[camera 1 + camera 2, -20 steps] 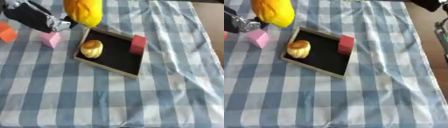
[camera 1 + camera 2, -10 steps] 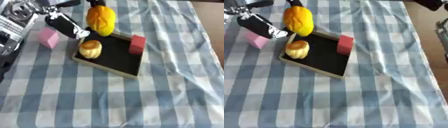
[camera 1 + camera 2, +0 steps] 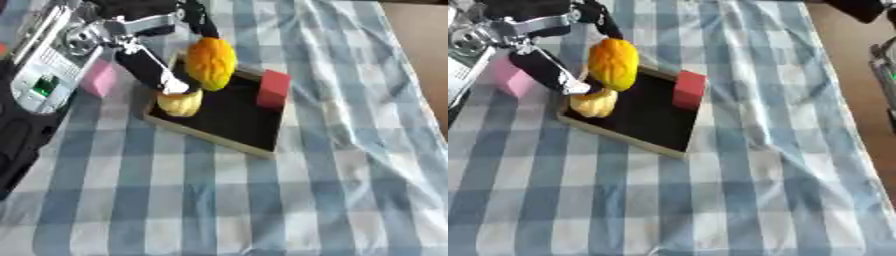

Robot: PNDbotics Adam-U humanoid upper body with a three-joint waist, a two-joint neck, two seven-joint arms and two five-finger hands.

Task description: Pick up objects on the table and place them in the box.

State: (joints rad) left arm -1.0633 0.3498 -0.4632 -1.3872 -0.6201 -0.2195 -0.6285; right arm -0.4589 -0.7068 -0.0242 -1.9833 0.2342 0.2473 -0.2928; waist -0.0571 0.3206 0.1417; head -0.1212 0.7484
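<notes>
Nearest you, the checked cloth (image 3: 219, 210) lies bare in front of the box (image 3: 232, 127), so there is open room on the near side and out to the right. Inside the box, a small yellow item (image 3: 179, 102) sits in the left corner and a red block (image 3: 272, 89) stands against the right wall; the dark floor between and in front of them is free. Your left hand (image 3: 153, 67) is over the box's left far corner, fingers curled round the orange-yellow fruit (image 3: 210, 62), which hangs with its long axis roughly upright, its lower end just above the far-left part of the box floor. One dark finger reaches down and ends just beside the small yellow item. That is what the release turns on: the fruit lies to the right of that finger and partly over the yellow item, so favour the open floor toward the red block. A pink block (image 3: 98, 78) waits on the cloth just left of the box. Your right hand is partly in view at the upper right edge.
</notes>
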